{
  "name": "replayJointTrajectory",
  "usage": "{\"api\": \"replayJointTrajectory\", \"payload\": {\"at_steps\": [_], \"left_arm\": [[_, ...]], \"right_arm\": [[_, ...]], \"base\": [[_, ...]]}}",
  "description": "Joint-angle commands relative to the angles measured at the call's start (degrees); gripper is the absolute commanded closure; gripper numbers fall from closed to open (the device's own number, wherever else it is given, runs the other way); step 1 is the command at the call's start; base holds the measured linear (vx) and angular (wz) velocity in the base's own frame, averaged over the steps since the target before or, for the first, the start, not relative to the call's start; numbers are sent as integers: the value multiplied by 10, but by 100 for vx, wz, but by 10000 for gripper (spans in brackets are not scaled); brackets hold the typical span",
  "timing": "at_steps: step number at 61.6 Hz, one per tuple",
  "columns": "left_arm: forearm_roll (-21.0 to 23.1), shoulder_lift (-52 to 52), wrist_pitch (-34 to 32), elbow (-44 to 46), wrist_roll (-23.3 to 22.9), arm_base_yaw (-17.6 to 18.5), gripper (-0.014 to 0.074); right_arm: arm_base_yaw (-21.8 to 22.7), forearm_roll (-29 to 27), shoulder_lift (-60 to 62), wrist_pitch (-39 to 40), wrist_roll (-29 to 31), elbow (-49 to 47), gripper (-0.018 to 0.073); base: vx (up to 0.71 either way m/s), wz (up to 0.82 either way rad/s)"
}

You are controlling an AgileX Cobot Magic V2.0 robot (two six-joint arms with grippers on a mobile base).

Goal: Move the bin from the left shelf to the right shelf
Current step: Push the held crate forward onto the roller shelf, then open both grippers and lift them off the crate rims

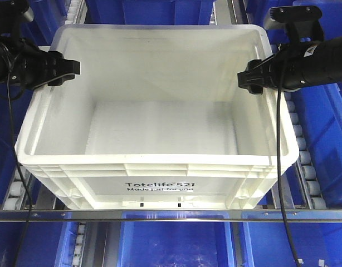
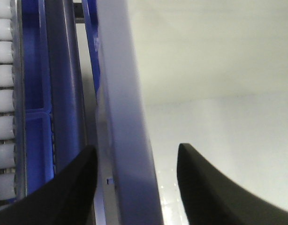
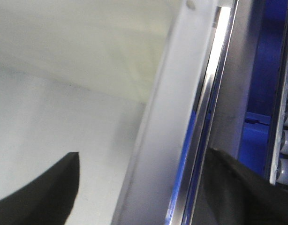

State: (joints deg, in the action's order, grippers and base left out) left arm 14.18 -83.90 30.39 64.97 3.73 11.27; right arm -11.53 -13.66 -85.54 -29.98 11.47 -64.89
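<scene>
On my left side, the left gripper point(image 1: 64, 69) sits at the left rim of the bin point(image 1: 160, 183). My left wrist camera shows its two dark, curved fingers point(image 2: 69, 187) spread apart with the bin's wall rising between them, one finger outside, one inside. I see a gap on both sides of the wall, so the jaws straddle it without visibly pressing.

The bin itself is a large white rectangular plastic tote, smooth and glossy inside, with a thick ribbed rim and black "Totelife 521 Made just for you" lettering on its near face. It rests on the roller tracks point(image 1: 18, 189) of the shelf, its front wall just behind the metal front rail point(image 1: 171, 214). The rollers are small white cylinders in rows along both sides.

On my right, the right gripper point(image 1: 250, 80) meets the right rim. From the right wrist camera, its black fingers point(image 3: 45, 192) also stand apart, one inside the bin, one outside, the white wall between them; I cannot tell whether they touch it.

Blue plastic bins point(image 1: 327, 139) surround the tote.
</scene>
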Motion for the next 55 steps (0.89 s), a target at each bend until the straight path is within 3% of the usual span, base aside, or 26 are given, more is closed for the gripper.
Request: {"api": "replayJointTrajectory", "payload": {"at_steps": [1, 55], "left_arm": [[8, 23, -33, 19, 0, 3, 204], [9, 107, 8, 6, 1, 3, 226]], "right_arm": [[4, 5, 32, 35, 5, -21, -36], [3, -2, 148, 6, 4, -11, -34]], "base": [[0, 0], [0, 0]]}}
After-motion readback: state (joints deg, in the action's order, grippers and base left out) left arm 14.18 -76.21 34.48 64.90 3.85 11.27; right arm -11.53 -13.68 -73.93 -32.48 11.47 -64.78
